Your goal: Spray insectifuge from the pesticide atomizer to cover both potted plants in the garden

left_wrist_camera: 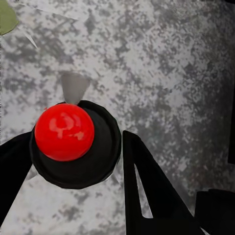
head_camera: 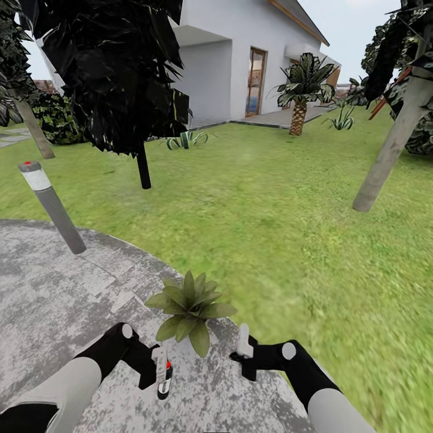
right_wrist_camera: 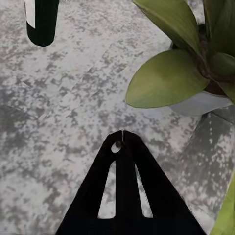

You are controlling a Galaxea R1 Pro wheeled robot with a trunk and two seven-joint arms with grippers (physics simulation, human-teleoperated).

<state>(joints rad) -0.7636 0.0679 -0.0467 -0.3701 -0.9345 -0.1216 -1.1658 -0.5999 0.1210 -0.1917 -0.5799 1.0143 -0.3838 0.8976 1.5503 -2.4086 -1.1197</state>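
So the robot is parked on the round grey stone patio (head_camera: 54,300), mottled pale and dark with some lighter slab edges showing. Past it is a big green lawn (head_camera: 270,204) running out to a white house (head_camera: 240,54) with a glass door. There's a grey bollard lamp (head_camera: 51,207) with a white band and red dot leaning at the left edge of the patio. A dark-leaved tree (head_camera: 114,72) stands behind it, a pale leaning trunk (head_camera: 391,144) is at right, and a palm (head_camera: 300,90) is far off by the house.

One potted plant (head_camera: 189,310) sits on the patio's near edge, right between the two arms, broad pointed green leaves fanned out. In the right wrist view you can see its pale grey pot (right_wrist_camera: 198,104) under the leaves.

The left gripper (head_camera: 161,367) is clamped on the pesticide atomizer (head_camera: 163,376), just left of the plant. In the head view the bottle's long axis runs roughly up and down, with a bit of red near the upper part and a pale strip along it. The left wrist view looks straight down onto its round red top (left_wrist_camera: 63,132), black fingers (left_wrist_camera: 147,191) on either side. No readable writing on the label, too small.

The right gripper (head_camera: 243,352) is just right of the plant. Its fingers are together.
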